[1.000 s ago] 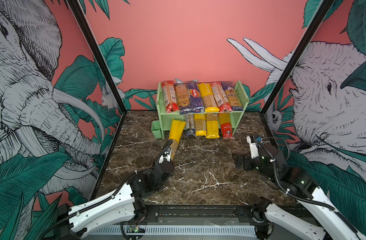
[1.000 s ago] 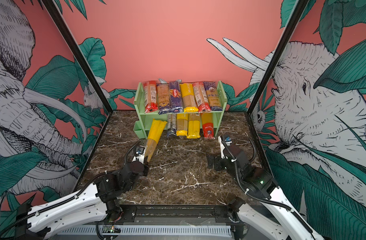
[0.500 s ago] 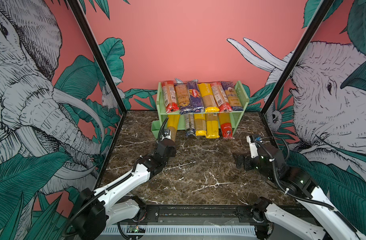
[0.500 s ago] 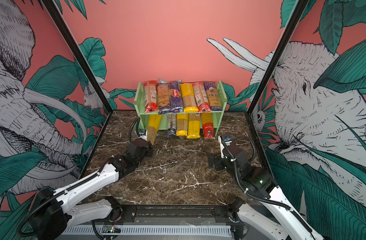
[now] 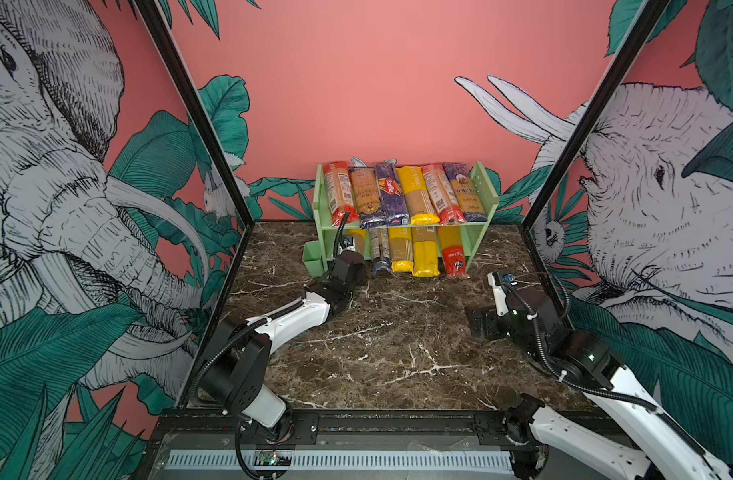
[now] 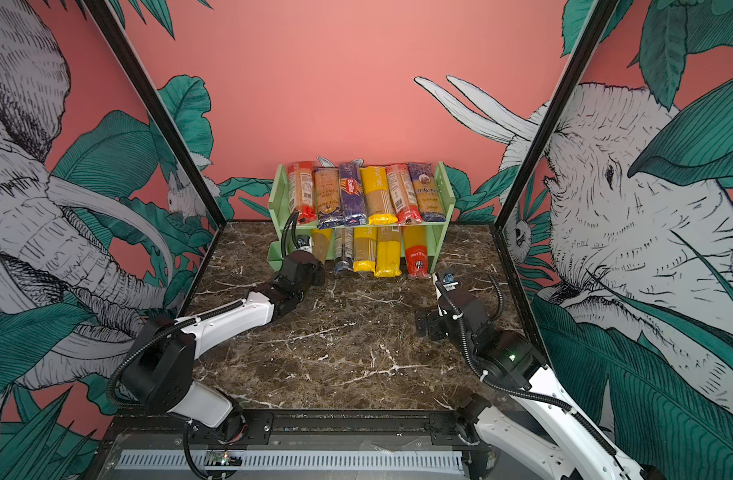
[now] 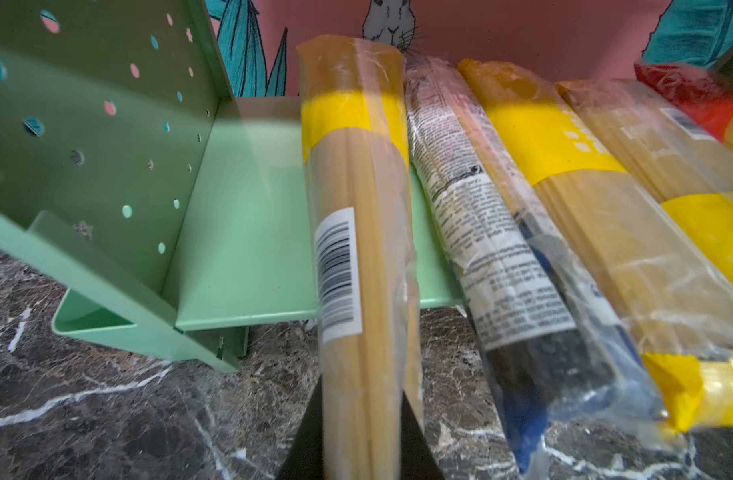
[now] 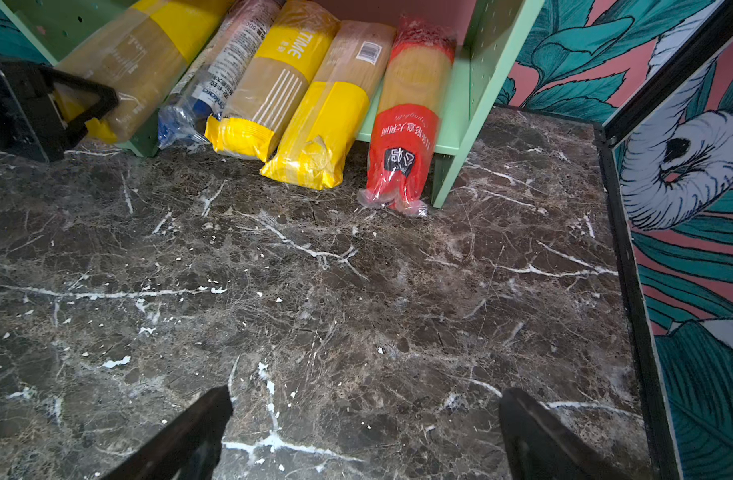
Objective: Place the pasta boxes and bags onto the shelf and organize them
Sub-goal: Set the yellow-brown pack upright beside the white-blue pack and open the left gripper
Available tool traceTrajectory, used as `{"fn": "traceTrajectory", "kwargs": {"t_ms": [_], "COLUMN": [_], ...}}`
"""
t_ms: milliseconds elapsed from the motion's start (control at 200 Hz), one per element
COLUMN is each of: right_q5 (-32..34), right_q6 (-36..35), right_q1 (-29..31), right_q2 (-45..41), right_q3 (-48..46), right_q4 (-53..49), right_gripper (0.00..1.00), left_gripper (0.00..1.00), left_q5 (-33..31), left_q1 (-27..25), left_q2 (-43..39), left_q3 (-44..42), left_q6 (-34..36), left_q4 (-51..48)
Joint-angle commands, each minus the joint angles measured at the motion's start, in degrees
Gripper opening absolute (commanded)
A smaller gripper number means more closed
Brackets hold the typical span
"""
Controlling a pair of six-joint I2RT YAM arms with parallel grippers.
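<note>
Six packs (image 5: 414,195) lie side by side on the shelf (image 5: 483,187) top, seemingly five below.

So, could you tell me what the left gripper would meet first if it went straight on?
Probably the front edge of the shelf's lower board; the left gripper, shut on the yellow-banded spaghetti pack, points into that tier.

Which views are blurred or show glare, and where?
Left wrist view: soft blur, strongest on the shelf side panel and the near end of the held spaghetti pack. Right wrist view: sharp, small glints on the red pack. Both top views: sharp, evenly lit.
</note>
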Motion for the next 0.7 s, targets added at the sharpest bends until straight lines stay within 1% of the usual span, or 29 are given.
{"fn": "traceTrajectory", "kwargs": {"t_ms": [0,235,355,380,405,430,465,510,525,535,590,675,685,695], "right_q5": [1.4,1.5,2.2,2.3,2.3,2.3,2.3,2.2,2.2,2.1,2.0,1.9,2.0,2.1], "right_q6": [-1.3,-1.9,-1.0,-0.9,-0.7,-0.6,-0.5,-0.2,-0.2,0.0,0.3,0.8,0.8,0.8], "right_q1": [-0.4,-1.0,-1.3,-1.4,-1.5,-1.5,-1.6,-1.6,-1.6,-1.6,-1.6,-1.6,-1.6,-1.6], "right_q2": [0.7,2.1,2.5,2.5,2.5,2.4,2.1,1.8,1.7,1.6,1.1,0.7,0.6,0.6], "right_q3": [-0.8,-1.1,-0.9,-0.9,-0.8,-0.8,-0.8,-0.8,-0.8,-0.8,-1.0,-1.0,-1.1,-1.1], "right_q4": [1.9,3.2,3.2,3.0,2.9,2.7,2.5,2.5,2.5,2.4,2.3,1.9,1.9,1.8], "right_gripper": [0.99,0.99,1.0,1.0,1.0,1.0,0.99,1.0,1.0,0.99,0.99,1.0,1.0,1.0], "left_gripper": [0.0,0.0,0.0,0.12,0.27,0.38,0.5,0.57,0.68,0.72,0.79,0.8,0.82,0.86], "left_q5": [-2.6,-3.0,-2.6,-2.2,-1.9,-1.7,-1.4,-1.0,-0.9,-0.9,-0.5,0.4,0.5,0.7], "left_q1": [0.7,1.2,1.5,1.5,1.5,1.5,1.5,1.5,1.5,1.5,1.5,1.5,1.5,1.4], "left_q2": [-1.4,1.0,1.1,1.1,0.9,0.5,-0.1,-1.0,-1.3,-1.6,-2.9,-5.7,-6.1,-6.5], "left_q3": [4.6,6.1,5.9,5.8,5.6,5.3,4.7,3.7,3.4,3.2,2.2,0.7,0.5,0.4], "left_q6": [1.3,1.9,1.8,1.8,1.7,1.6,1.2,0.9,0.7,0.6,0.0,0.3,0.4,0.3], "left_q4": [12.7,12.4,11.8,11.6,11.4,11.2,10.8,10.5,10.3,10.1,8.9,6.5,5.9,5.5]}}
